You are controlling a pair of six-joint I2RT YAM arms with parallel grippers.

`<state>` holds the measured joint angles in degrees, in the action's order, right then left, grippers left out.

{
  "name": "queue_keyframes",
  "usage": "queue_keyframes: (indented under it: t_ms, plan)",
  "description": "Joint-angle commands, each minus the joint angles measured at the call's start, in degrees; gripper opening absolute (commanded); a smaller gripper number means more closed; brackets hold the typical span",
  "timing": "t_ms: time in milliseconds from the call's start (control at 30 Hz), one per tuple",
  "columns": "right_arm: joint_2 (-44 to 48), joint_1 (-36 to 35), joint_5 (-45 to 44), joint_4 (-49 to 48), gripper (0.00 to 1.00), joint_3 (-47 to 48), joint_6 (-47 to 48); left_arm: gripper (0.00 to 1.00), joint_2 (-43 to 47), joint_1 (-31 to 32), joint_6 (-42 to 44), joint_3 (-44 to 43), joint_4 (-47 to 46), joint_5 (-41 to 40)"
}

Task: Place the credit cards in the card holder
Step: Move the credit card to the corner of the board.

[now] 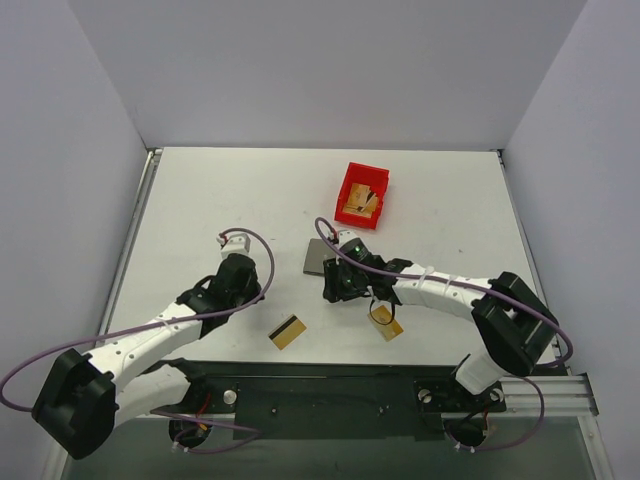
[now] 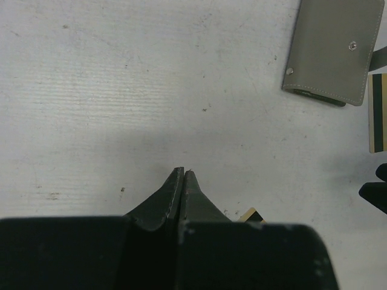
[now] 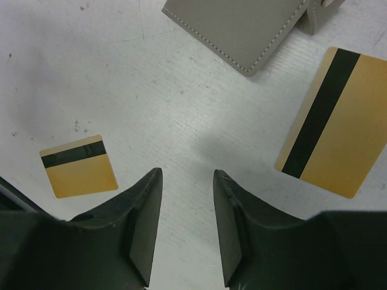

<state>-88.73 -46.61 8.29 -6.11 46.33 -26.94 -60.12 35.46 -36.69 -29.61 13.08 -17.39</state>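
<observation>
Small red plastic bin (image 1: 362,195) sits far-right of centre on white table (image 1: 230,190), open side up, turned a bit askew. Tabletop has small dark specks & scuffs. Black base plate (image 1: 330,400) runs along near edge w/ aluminium rail (image 1: 560,388) at near right. Plain white walls (image 1: 330,70) left, right & far.

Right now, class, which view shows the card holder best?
Left wrist: the card holder is mostly in frame, both snaps clear. Top external shows only a small grey square; right wrist crops it to one stitched corner.
</observation>
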Motion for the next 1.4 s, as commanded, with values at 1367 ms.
queue_keyframes:
  t_ms: [1367]
  plan:
    - [-8.7, -0.8, 7.5, -6.6, 0.06, 0.4, -6.3, 0.0, -5.3, 19.2, -23.0, 4.1, 9.8, 0.3]
